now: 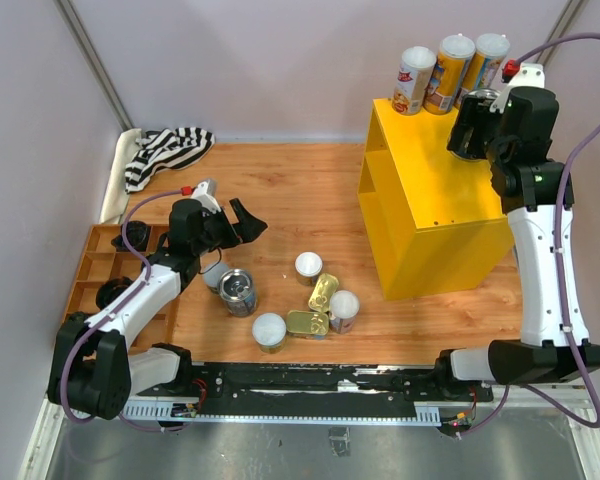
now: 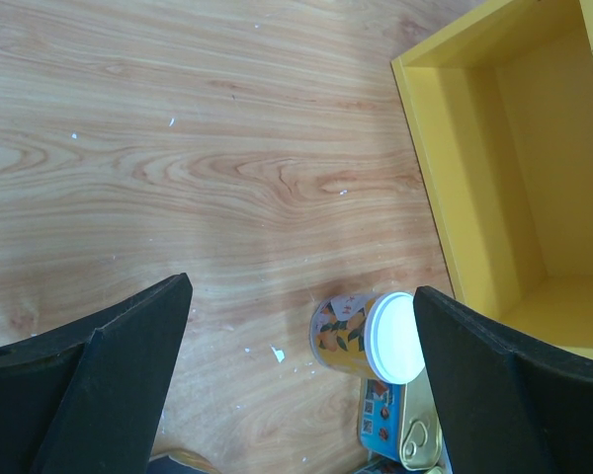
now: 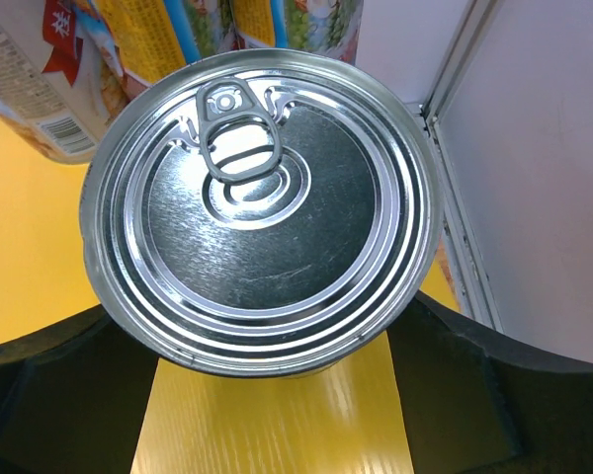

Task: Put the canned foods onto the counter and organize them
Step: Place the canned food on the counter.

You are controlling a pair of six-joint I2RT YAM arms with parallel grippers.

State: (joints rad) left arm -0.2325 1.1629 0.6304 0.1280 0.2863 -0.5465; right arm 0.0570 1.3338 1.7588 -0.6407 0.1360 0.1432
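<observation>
The right claw (image 1: 472,130) grips a silver-topped can (image 3: 262,207) upright above the yellow surface (image 1: 435,205), at 5 o'clock of the three tubes (image 1: 450,65), likely to extend their row. The left claw (image 2: 301,291) hangs open near the loose cans (image 1: 323,293) at 6 o'clock.

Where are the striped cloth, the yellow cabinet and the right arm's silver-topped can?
striped cloth (image 1: 165,150), top view, middle folds.
yellow cabinet (image 1: 435,190), top view, bare top face.
silver-topped can (image 3: 262,212), right wrist view, lid centre.

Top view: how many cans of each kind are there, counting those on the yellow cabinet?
White-lidded tubes: 7
Silver-topped cans: 2
Flat gold tins: 2
Total: 11, one partly hidden under the left arm
</observation>
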